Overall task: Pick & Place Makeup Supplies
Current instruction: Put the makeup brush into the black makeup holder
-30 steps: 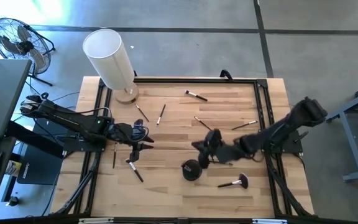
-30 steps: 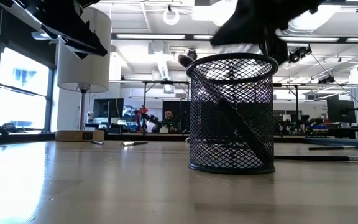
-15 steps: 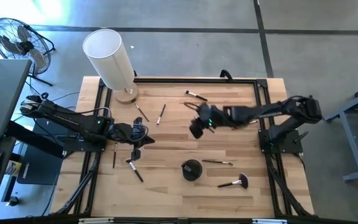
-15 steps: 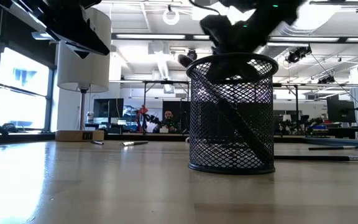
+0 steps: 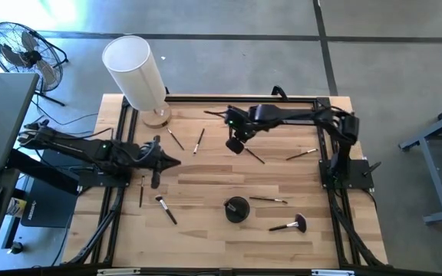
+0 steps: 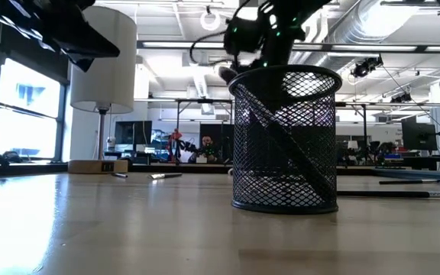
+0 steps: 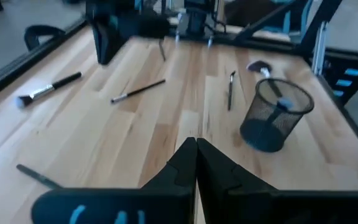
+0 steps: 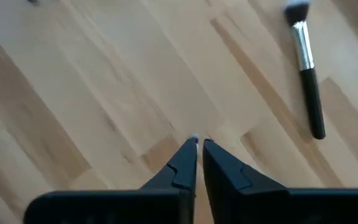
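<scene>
From above, makeup brushes lie scattered on the worktop around a black cup. The right hand hovers far back. Wrist views show both the left hand and right hand clenched, holding nothing.

Slim dark-handled brushes lie flat, scattered across the table, a wide-headed one near its front edge, another slanting inside the cup.
</scene>
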`<state>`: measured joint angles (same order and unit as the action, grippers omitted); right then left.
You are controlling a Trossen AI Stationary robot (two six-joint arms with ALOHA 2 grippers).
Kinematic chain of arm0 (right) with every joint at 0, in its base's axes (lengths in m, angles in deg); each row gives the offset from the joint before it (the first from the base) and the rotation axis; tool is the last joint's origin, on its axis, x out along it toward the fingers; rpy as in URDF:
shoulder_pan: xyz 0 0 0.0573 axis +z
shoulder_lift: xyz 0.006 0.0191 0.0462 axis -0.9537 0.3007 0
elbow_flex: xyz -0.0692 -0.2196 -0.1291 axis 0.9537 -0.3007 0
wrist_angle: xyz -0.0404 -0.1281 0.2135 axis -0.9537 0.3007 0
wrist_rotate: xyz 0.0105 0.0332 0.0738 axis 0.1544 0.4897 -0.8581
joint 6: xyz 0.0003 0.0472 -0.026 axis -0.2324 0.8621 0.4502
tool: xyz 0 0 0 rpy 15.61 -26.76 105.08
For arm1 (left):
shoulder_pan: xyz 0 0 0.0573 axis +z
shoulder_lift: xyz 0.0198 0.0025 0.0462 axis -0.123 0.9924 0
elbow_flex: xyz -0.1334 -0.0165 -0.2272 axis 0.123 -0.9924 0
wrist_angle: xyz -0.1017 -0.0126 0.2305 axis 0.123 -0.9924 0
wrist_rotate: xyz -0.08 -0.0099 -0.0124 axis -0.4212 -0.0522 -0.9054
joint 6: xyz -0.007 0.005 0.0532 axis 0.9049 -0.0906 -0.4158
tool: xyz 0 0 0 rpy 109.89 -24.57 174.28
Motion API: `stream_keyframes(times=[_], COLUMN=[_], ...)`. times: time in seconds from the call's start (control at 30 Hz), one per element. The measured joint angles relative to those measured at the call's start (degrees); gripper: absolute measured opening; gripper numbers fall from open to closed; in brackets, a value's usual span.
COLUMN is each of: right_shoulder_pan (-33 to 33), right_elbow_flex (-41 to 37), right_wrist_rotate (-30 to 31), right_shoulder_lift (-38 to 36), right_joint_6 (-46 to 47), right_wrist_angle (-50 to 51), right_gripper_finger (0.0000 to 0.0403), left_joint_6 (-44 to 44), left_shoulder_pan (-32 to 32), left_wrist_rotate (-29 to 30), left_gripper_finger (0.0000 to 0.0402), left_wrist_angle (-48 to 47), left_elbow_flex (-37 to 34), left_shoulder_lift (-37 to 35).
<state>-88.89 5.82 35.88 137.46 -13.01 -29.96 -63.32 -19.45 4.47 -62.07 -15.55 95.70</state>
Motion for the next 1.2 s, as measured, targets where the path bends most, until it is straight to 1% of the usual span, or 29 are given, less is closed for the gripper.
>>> stream_keyframes(times=[0.13,0.3,0.43,0.73,0.93,1.2], right_shoulder_pan=[-0.8,-1.5,-1.9,-2.2,-2.2,-1.9], right_elbow_flex=[2.0,3.7,4.5,4.5,4.7,4.7], right_wrist_rotate=[0.0,-0.2,-0.4,-0.2,-1.5,-1.9], right_shoulder_lift=[5.0,9.8,11.9,14.0,15.8,16.3], right_joint_6=[-2.4,-4.2,-4.7,-5.7,-5.6,-3.3], right_wrist_angle=[3.2,4.4,4.4,2.1,2.3,2.9], right_gripper_finger=[0.0057,0.0093,0.011,0.0113,0.0113,0.0113], left_joint_6=[-0.5,-0.4,-0.4,0.0,0.1,1.2], left_shoulder_pan=[0.0,0.0,0.0,0.0,0.0,0.0], left_wrist_rotate=[2.5,2.6,2.6,2.6,2.6,2.6], left_gripper_finger=[0.0,0.0,0.0,0.0,0.0,0.0], left_wrist_angle=[-0.1,-0.4,-0.5,-0.5,-0.6,-2.0], left_elbow_flex=[0.0,0.0,0.0,0.0,0.0,0.0], left_shoulder_lift=[-0.8,-0.8,-0.8,-0.8,-0.8,-0.8])
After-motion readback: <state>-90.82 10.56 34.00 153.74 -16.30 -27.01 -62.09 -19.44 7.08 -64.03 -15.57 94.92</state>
